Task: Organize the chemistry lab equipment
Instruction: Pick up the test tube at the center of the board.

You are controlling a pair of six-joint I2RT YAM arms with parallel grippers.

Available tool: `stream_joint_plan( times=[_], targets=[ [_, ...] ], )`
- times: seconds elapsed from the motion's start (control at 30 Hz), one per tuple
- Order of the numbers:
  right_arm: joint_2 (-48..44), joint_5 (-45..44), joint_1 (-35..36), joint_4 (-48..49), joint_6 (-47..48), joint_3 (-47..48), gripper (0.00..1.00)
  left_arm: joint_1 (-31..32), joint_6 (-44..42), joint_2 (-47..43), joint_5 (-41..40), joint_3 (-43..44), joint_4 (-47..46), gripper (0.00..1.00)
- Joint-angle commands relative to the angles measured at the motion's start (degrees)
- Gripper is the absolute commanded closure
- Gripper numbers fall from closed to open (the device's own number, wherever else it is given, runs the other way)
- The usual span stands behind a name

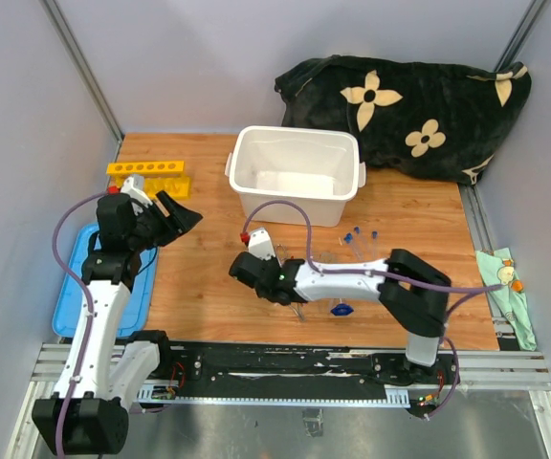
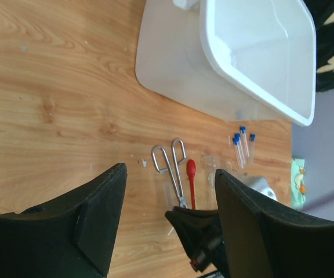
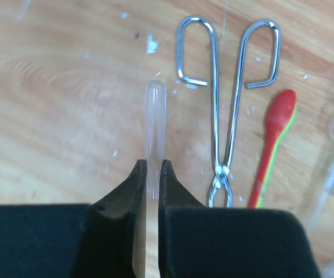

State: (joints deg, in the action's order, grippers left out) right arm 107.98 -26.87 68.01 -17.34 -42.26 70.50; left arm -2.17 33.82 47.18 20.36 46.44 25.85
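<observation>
Your R gripper (image 3: 153,168) is shut above a clear tube (image 3: 154,110) just left of the tweezers (image 3: 228,104) and red-orange tool (image 3: 274,139) (only the R wrist cam shows this). L gripper (image 1: 178,212) gapes wide. Blue-capped tubes (image 2: 242,145) lie outside the open-topped white bin (image 1: 285,206), near its wall.

A white bin (image 1: 333,208) stood at the back of the wooden table (image 1: 199,277), with a black flowered blanket (image 1: 419,105) bunched behind it to the right. The yellow rack (image 1: 146,169) lay at the back left. The left gripper (image 1: 182,216) hung raised near a blue tray (image 1: 70,287) at the left edge. The right gripper (image 1: 239,272) sat low at mid-table. Blue-capped tubes (image 1: 358,234) lay behind its arm, and a blue-based glass piece (image 1: 341,309) lay in front of it.
</observation>
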Motion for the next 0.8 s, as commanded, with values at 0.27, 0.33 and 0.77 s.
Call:
stream_joint_plan(
  times=[0.27,0.33,0.77],
  targets=[
    [-23.31,-9.86,11.93,24.8,28.6,-17.0,0.99,1.48,1.5,5.38,15.6,-4.8,-6.08,0.35],
    [-23.98,-10.03,12.2,26.21,29.55,-17.27,0.99,3.11,1.54,5.59,15.11,-5.02,-6.07,0.36],
    [-19.1,-11.48,12.22,25.36,30.52,-11.1,0.99,8.43,2.67,6.05,18.02,-5.3,-6.78,0.46]
  ],
)
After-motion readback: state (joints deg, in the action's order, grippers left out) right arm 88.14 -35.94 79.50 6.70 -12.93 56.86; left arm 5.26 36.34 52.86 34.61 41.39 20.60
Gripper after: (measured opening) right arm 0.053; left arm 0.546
